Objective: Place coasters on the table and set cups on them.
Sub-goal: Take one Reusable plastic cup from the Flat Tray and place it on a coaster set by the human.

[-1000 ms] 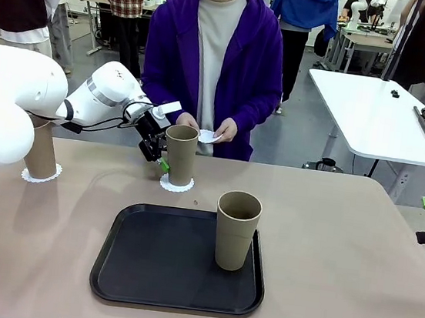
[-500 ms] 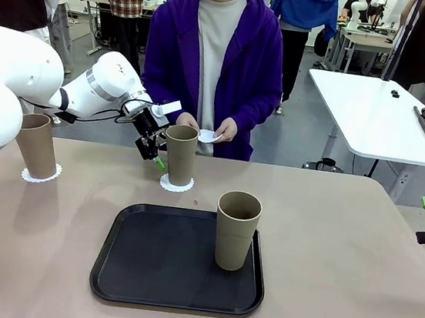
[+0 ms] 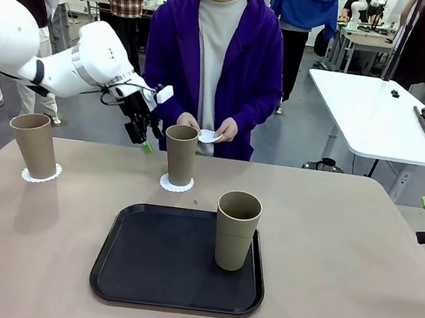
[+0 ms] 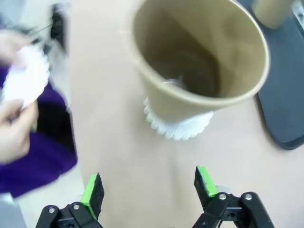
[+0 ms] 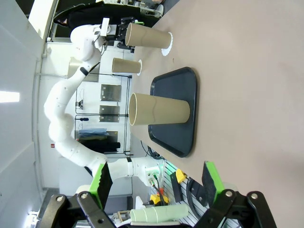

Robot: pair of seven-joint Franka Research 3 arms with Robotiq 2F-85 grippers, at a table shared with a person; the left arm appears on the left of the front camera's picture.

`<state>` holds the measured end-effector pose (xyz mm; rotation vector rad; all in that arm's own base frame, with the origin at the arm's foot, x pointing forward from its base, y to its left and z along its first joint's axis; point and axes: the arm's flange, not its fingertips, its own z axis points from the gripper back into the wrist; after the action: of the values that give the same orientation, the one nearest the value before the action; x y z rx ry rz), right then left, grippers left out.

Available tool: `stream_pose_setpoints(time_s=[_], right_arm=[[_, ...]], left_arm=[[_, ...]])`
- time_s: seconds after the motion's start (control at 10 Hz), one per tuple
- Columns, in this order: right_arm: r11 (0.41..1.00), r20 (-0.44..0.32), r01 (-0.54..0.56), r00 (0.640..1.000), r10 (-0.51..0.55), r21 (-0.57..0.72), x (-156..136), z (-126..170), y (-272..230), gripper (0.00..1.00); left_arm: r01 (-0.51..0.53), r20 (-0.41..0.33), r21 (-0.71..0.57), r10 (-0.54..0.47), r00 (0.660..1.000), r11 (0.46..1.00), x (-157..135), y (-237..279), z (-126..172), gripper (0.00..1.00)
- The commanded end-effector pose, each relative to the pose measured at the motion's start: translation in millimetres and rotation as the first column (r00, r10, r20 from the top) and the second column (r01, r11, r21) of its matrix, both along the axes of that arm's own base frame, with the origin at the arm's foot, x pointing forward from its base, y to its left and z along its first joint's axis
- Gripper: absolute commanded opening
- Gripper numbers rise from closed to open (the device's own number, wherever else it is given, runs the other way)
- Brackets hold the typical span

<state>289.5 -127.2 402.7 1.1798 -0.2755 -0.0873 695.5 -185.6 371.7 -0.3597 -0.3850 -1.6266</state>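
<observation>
Busy lab room with a white table (image 3: 380, 117) in the back, and up front the big tan tabletop (image 3: 341, 245), with a person (image 3: 217, 59) in a purple hoodie standing at its far side. The white left arm (image 3: 54, 62) comes in from the left, up above the tabletop. A black tray (image 3: 161, 265) sits mid-tabletop on the robot's side, with the tray cup (image 3: 235, 230) upright in its right part. The other two cups are out on the tabletop, each upright on its own doily. The left cup (image 3: 34, 145) is on the left coaster (image 3: 39, 177) way over left. The middle cup (image 3: 180, 155) is on the middle coaster (image 3: 176, 185) just past the tray, in front of the person. The person's hands (image 3: 224, 130) hold a third coaster (image 3: 208, 136) right behind the middle cup's rim. The left tool (image 3: 143, 139) is in the air just left of that rim, jaws spread, gripping nothing. Its wrist view looks down into the cup past the green pads (image 4: 92, 190). The right tool (image 5: 156, 183) is also released and empty, well back from the tray.
</observation>
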Motion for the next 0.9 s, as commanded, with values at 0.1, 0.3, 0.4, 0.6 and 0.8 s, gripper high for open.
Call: stream_pose_setpoints(time_s=[0.1, 0.3, 0.4, 0.6, 0.8], right_arm=[[1.0, 0.011, -0.003, 1.0, 0.003, 0.009, 0.7, 1.0, 0.6, 1.0], [1.0, 0.011, -0.003, 1.0, 0.003, 0.009, 0.7, 1.0, 0.6, 1.0], [1.0, 0.011, -0.003, 1.0, 0.003, 0.009, 0.7, 1.0, 0.6, 1.0], [1.0, 0.011, -0.003, 1.0, 0.003, 0.009, 0.7, 1.0, 0.6, 1.0], [1.0, 0.011, -0.003, 1.0, 0.003, 0.009, 0.7, 1.0, 0.6, 1.0]], left_arm=[[-0.41, -0.096, 0.064, 0.414, 0.905, 0.91, -66.0, 1.3, 46.9, 1.0], [-0.484, -0.15, 0.119, 0.497, 0.854, 0.867, -105.5, -6.0, 88.1, 1.0], [-0.517, -0.172, 0.154, 0.538, 0.825, 0.842, -123.3, -11.4, 106.9, 1.0], [-0.596, -0.16, 0.206, 0.628, 0.762, 0.776, -152.9, -20.0, 133.1, 1.0], [-0.613, -0.113, 0.225, 0.645, 0.756, 0.757, -166.3, -22.1, 136.9, 1.0]])
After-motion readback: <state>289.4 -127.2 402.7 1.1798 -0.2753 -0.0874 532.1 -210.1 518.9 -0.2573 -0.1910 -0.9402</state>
